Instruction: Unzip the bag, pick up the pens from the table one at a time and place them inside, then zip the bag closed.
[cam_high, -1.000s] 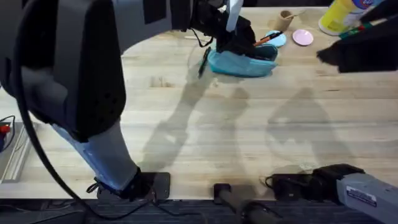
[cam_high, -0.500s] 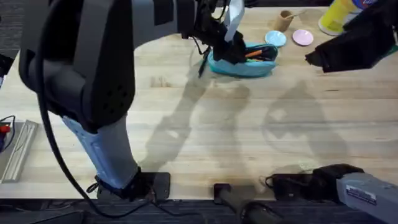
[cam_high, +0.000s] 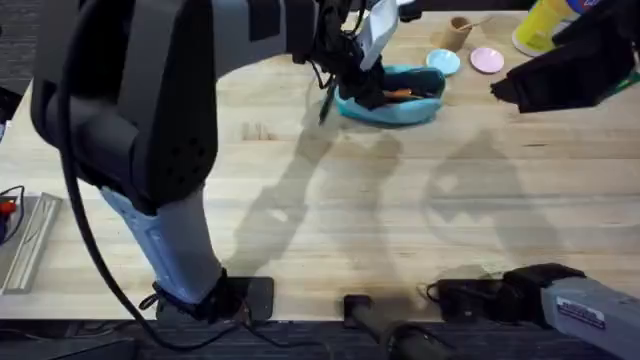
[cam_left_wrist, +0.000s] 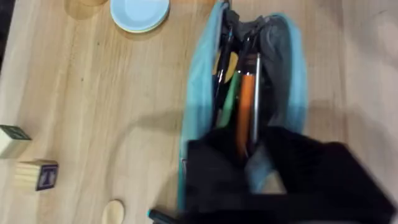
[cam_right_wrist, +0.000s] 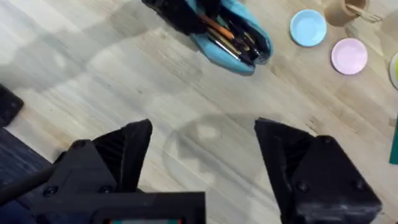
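The teal bag (cam_high: 395, 103) lies unzipped at the table's (cam_high: 330, 220) far middle. An orange pen (cam_high: 400, 93) lies inside it among other pens, clearly seen as the orange pen (cam_left_wrist: 244, 115) in the open bag (cam_left_wrist: 199, 112) of the left wrist view. My left gripper (cam_high: 365, 85) hangs over the bag's left end, open by a narrow gap beside the pen's near end. A black pen (cam_high: 327, 100) rests on the wood just left of the bag. My right gripper (cam_right_wrist: 202, 155) is open and holds nothing, hovering high at the far right as a dark shape (cam_high: 560, 75).
A light-blue dish (cam_high: 443, 62) and a pink dish (cam_high: 487, 60) sit just behind the bag, with a wooden cup (cam_high: 460, 30) and a yellow bottle (cam_high: 550, 25) farther back. Two wooden blocks (cam_left_wrist: 37, 174) lie off to one side of the bag.
My left gripper came down from above the bag, carrying the orange pen into its opening. The pen now lies inside. The right arm shifted slightly left.
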